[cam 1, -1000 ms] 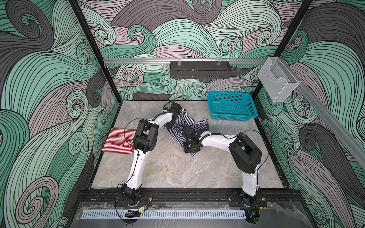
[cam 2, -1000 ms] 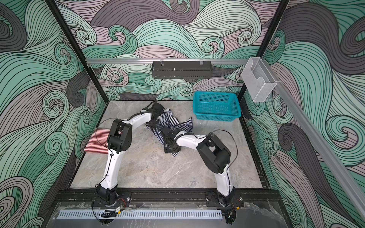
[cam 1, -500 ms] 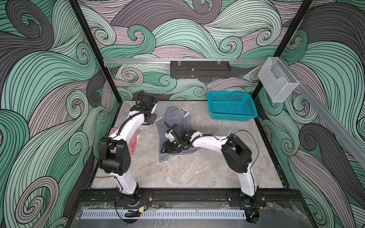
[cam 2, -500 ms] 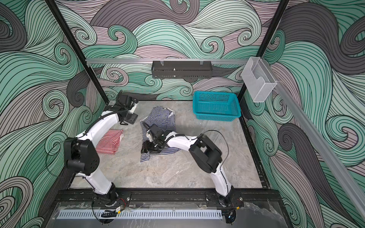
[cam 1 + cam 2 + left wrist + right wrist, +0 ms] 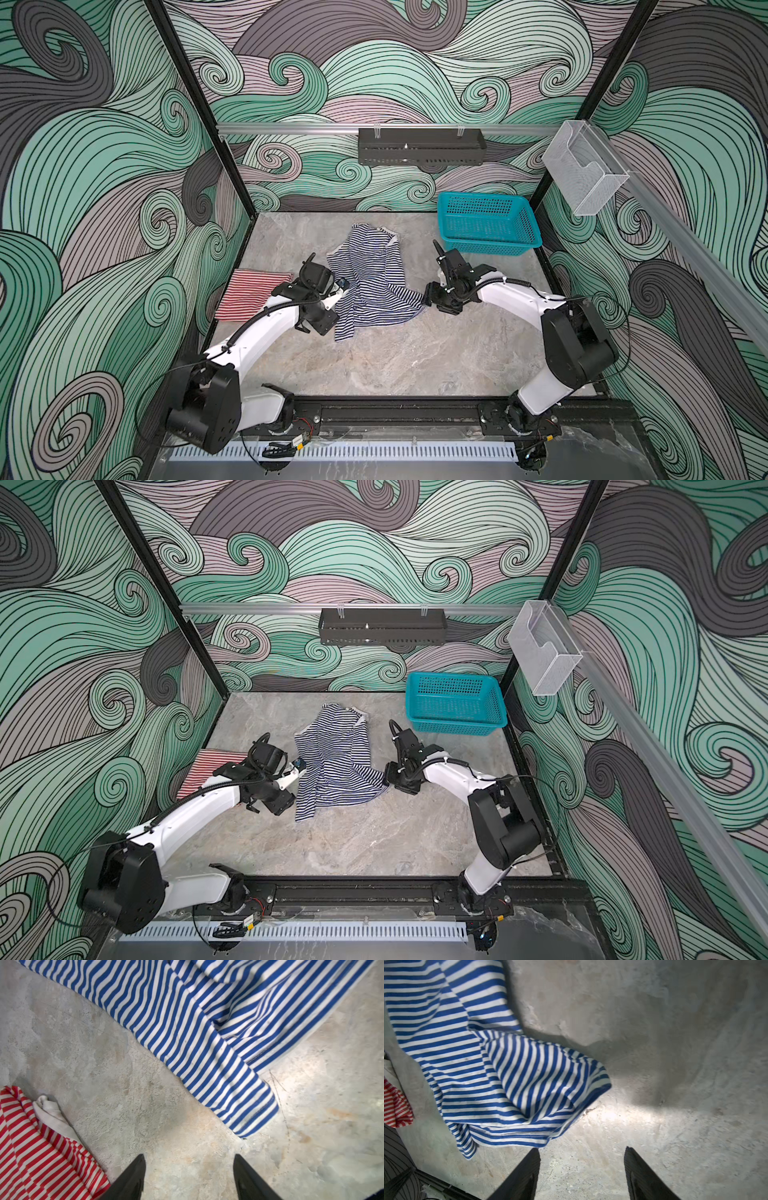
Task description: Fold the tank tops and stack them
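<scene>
Left gripper (image 5: 188, 1157) and right gripper (image 5: 581, 1150) are being held apart, empty, both being posed low, flanking the navy top (image 5: 368, 282).

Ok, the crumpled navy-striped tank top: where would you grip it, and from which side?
On the navy-striped tank top, probably the bunched corner nearest the right gripper, approached low from the right. That corner puffs up off the table and casts a shadow, so one of the open jaws could likely slip beneath; elsewhere the cloth lies flatter.
</scene>
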{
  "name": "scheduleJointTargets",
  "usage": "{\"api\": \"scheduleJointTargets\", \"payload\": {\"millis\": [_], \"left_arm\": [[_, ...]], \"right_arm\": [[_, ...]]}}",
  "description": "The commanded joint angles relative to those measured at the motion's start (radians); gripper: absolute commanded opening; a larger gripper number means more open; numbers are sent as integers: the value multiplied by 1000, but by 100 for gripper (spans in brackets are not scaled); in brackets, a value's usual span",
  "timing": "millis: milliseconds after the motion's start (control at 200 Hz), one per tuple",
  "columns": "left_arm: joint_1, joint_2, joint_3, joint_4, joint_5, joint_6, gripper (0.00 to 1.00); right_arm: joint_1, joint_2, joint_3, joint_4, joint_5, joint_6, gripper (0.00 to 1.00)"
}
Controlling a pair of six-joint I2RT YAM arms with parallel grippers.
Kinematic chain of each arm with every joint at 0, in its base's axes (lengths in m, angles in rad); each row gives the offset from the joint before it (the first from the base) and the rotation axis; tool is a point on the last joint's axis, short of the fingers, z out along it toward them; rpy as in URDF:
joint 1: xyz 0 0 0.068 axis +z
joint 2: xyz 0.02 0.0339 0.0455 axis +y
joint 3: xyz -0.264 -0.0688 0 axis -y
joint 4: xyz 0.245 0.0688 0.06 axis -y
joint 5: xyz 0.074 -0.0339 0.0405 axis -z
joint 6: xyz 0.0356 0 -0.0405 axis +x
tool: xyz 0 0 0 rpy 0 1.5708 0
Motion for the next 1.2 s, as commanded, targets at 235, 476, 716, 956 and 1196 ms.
{"api": "scheduleJointTargets", "payload": {"millis": [235, 476, 716, 956, 1196], "left_arm": [[-13, -91, -58, -35, 71, 2, 70], [-13, -103, -77, -38, 51, 1, 70], [-18, -45, -77, -29, 83, 33, 70], [-48, 51, -48, -9, 92, 48, 70], [-118, 145, 15, -5, 127, 36, 68]], "right_arm": [[-116, 106, -73, 285, -141, 130, 65], [-131, 190, -73, 366, -204, 163, 49], [-132, 151, -76, 352, -230, 148, 0], [-97, -73, -16, 183, -218, 63, 0], [-56, -199, 60, 44, -179, 13, 0]]}}
